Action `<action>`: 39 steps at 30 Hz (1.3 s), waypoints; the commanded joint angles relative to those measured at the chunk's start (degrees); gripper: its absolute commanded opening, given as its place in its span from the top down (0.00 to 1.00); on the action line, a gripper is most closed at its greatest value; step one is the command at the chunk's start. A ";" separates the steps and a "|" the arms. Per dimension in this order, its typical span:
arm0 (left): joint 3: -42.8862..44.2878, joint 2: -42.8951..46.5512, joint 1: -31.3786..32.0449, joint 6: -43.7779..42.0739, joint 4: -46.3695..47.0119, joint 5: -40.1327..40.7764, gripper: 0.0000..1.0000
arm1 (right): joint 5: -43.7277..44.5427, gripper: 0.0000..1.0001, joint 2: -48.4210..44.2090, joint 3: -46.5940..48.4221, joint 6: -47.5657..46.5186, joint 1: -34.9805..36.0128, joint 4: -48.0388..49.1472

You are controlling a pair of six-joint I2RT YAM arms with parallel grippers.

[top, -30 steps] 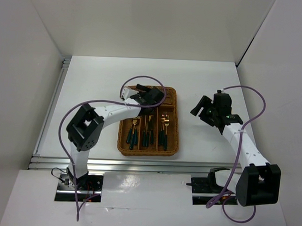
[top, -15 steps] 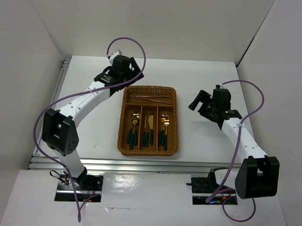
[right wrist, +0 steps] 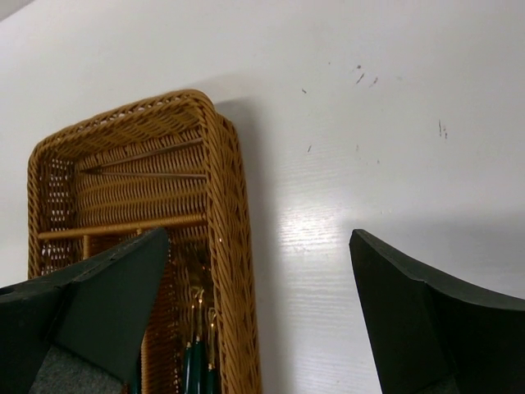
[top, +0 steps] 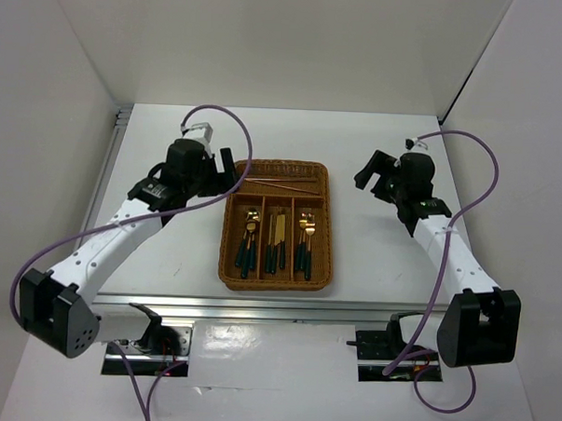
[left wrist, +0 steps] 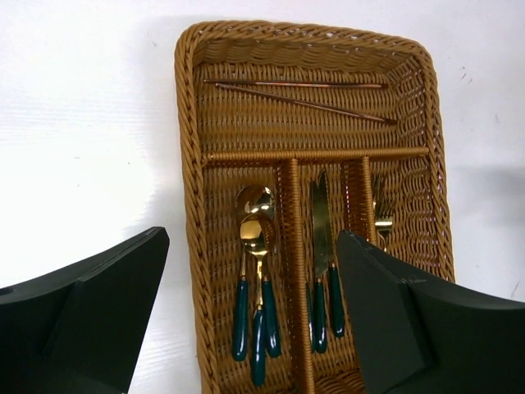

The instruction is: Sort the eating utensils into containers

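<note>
The brown wicker tray (top: 276,284) lies mid-table. Its containers hold all the eating utensils I see. Spoons (left wrist: 256,238) fill the left long slot, knives (left wrist: 321,222) the middle one, and forks (left wrist: 382,217) the right one. Two chopsticks (left wrist: 303,94) lie in the crosswise slot at the far end. My left gripper (top: 228,174) hovers at the tray's far left corner, open and holding nothing. My right gripper (top: 371,174) hangs to the right of the tray over bare table, also open and holding nothing. In the right wrist view, the tray's right rim (right wrist: 230,213) sits by the left finger (right wrist: 115,287).
Metal rails run along the table's left side (top: 100,193) and near edge (top: 258,307). White walls close in the back and both sides. Purple cables (top: 237,139) loop above each arm.
The left arm lifted off the tray's far end, swung out left, and now sits beside the far left corner. Both grippers opened wider. The right gripper drifted slightly farther back.
</note>
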State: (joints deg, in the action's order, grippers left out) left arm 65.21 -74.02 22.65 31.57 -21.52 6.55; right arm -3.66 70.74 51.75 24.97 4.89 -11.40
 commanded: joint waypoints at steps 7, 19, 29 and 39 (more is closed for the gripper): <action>-11.85 10.20 0.02 -0.55 9.30 6.37 0.03 | 1.64 0.00 -6.49 -3.05 -1.50 0.04 9.20; -26.62 23.64 -0.51 2.62 12.20 5.75 0.03 | -2.32 0.00 -12.38 -9.65 0.78 0.04 8.68; -32.86 30.07 -0.51 2.00 13.95 8.48 0.03 | -3.55 0.00 -17.21 -14.12 0.25 0.04 9.81; -37.08 32.53 -0.51 1.47 15.89 11.03 0.03 | -4.69 0.00 -17.13 -17.56 1.31 0.04 13.33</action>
State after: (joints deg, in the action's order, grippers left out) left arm 28.58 -42.52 22.41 33.30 -9.23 16.12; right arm -7.90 54.04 34.83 26.11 4.89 -2.74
